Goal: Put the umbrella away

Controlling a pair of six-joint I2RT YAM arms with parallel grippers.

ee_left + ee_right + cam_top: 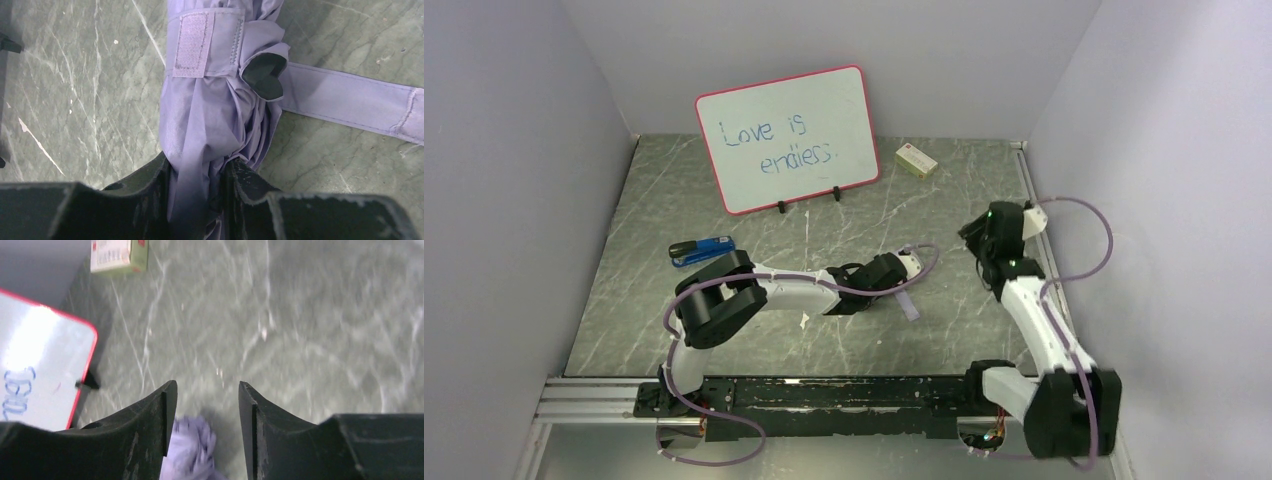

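The umbrella (210, 115) is folded into a pale lavender bundle and lies on the marble table. A velcro patch (192, 45) shows on its wrap, and its closure strap (350, 100) trails loose to the right. My left gripper (197, 172) is shut on the bundled fabric. In the top view the left gripper (902, 272) covers most of the umbrella and only the strap (910, 305) shows. My right gripper (207, 390) is open and empty, raised above the table, with a blurred bit of lavender fabric (192, 450) below it. In the top view the right gripper (976, 236) is to the right of the umbrella.
A red-framed whiteboard (789, 138) stands at the back centre and also shows in the right wrist view (35, 360). A small box (916, 160) lies at the back right. A blue stapler (701, 251) lies at the left. Grey walls enclose the table on three sides.
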